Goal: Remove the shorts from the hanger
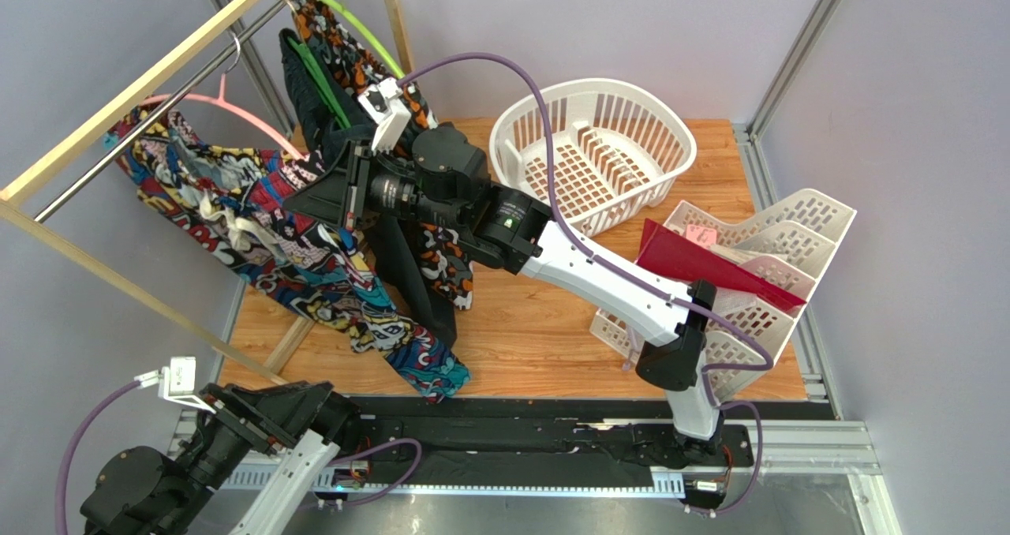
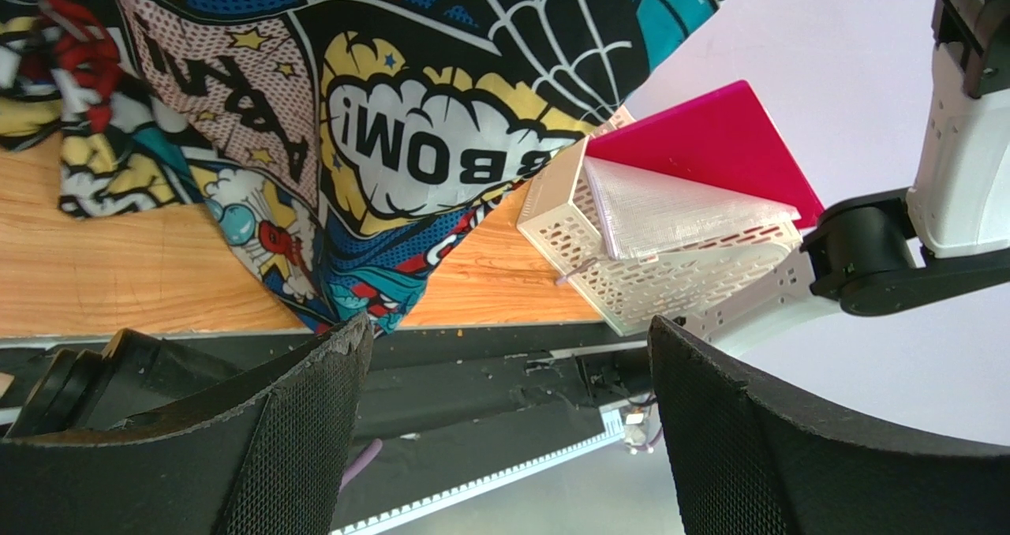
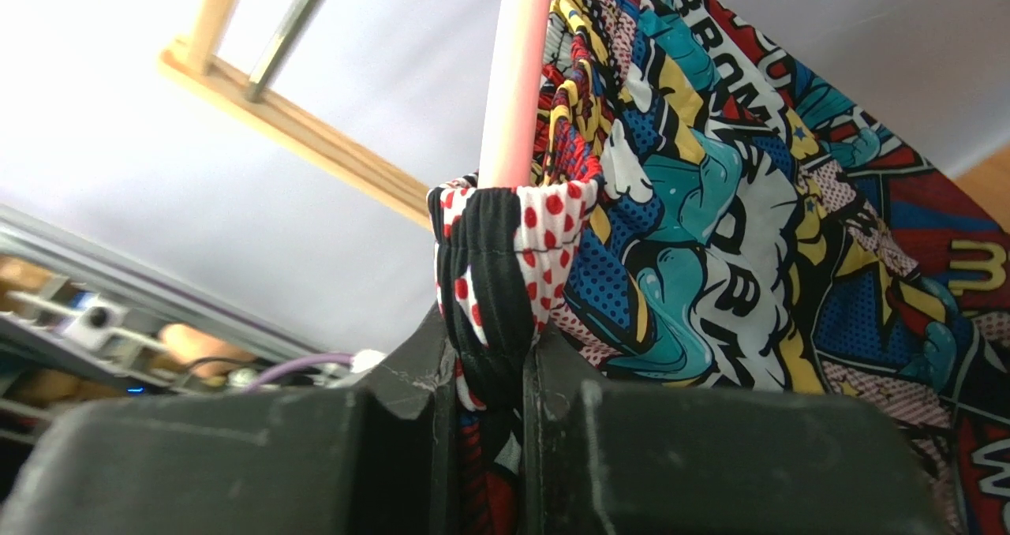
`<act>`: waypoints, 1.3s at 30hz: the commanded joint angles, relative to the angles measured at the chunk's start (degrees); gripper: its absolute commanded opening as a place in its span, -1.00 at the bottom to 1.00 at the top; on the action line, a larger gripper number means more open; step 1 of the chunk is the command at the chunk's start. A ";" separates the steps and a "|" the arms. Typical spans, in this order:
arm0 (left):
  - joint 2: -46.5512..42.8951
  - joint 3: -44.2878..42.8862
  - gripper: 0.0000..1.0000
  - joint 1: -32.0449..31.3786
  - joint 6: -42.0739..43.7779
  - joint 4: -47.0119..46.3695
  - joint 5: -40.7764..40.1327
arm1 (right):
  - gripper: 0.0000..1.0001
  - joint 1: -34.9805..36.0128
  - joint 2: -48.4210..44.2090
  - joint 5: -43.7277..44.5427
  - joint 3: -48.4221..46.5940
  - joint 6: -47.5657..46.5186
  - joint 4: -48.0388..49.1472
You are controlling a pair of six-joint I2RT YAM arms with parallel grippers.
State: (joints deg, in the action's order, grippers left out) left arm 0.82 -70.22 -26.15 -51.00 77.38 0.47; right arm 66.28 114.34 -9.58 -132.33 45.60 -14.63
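My overhead camera looks down from above and behind the arm bases, taking in the whole worktop. My left wrist camera sits low at the near edge, facing past its gripper across the worktop to the shorts and the beige caddy, both shared with the overhead view. My right wrist camera points sideways, pressed close to the shorts and hanger.

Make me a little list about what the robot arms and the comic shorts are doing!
shorts: draped on the hanger, not off yet
hanger: pink, hooked on the rail
right gripper: shut, pinching the shorts' waistband at the hanger's end
left gripper: open, holding nothing
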 commanded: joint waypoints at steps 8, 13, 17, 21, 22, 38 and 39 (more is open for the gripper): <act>-0.38 -0.10 0.78 -0.13 -0.24 2.07 0.76 | -1.00 -0.80 -9.92 -3.51 8.66 8.10 18.76; -0.29 0.60 0.79 -0.13 -0.24 1.63 1.11 | -1.00 -1.42 -12.39 -3.60 12.71 8.54 21.92; -0.29 0.96 0.78 -0.13 -0.41 1.37 1.37 | -1.00 -2.56 -13.18 -3.60 13.94 9.50 22.81; -0.12 0.96 0.78 -0.13 -0.41 1.19 1.46 | -1.00 -4.14 -13.80 -4.30 16.05 12.48 25.17; -0.20 0.87 0.78 -0.13 -0.33 1.19 1.46 | -1.00 -4.58 -14.32 -4.56 17.45 13.01 26.31; 1.81 0.96 0.78 -0.13 0.73 -2.93 3.22 | -1.00 -8.89 -29.00 -11.49 36.53 -24.39 15.27; 2.17 1.04 0.78 -0.13 0.82 -3.72 3.57 | -1.00 -8.80 -29.44 -12.73 36.97 -28.08 12.81</act>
State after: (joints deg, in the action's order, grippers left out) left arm 0.80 -69.38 -26.17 -50.94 77.17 1.80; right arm 57.21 90.15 -16.43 -95.90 37.60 -2.37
